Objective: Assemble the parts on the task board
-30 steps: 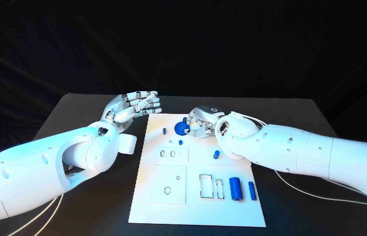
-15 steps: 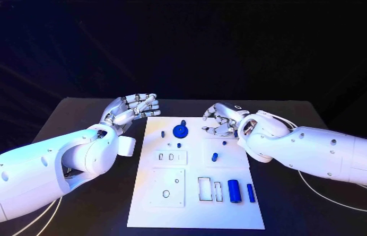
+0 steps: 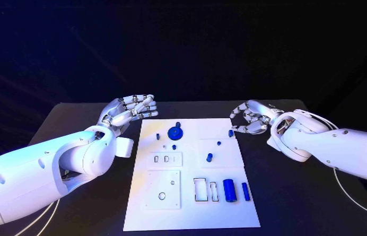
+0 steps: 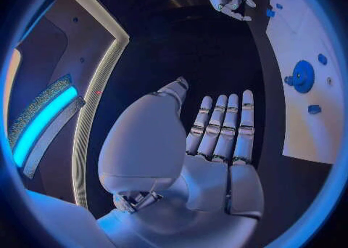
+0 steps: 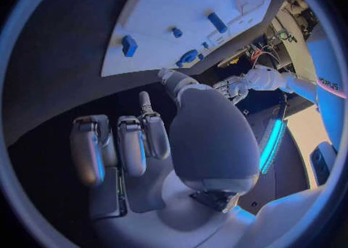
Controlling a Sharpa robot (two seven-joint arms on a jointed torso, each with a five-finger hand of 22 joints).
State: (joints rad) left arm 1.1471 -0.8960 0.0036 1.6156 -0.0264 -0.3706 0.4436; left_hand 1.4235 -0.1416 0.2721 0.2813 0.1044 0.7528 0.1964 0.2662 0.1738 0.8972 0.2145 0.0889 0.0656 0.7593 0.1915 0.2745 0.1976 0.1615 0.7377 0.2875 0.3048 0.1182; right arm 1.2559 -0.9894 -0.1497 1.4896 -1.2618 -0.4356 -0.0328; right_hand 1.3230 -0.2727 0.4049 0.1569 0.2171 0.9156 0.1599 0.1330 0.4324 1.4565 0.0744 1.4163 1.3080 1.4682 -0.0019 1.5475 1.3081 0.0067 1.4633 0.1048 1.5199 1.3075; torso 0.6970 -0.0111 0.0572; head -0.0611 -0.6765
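Both my hands hold nothing: left hand [image 3: 131,108] fingers apart off the task board [image 3: 221,215]'s far-left corner, right hand [image 3: 251,118] curled beside its far-right corner. I judge a between-parts step; next comes a fresh pick, perhaps the small blue piece at the far-right corner.

Black table [image 3: 84,193], dark and matte. At its middle, lying flat, the white task board [image 3: 191,215], long side running near to far.

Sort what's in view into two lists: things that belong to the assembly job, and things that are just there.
Belongs to the job:
white board
blue round wheel
blue cylinder
thin blue rod
small blue pieces, such as the one at
left hand, empty
right hand, empty

Just there:
black table
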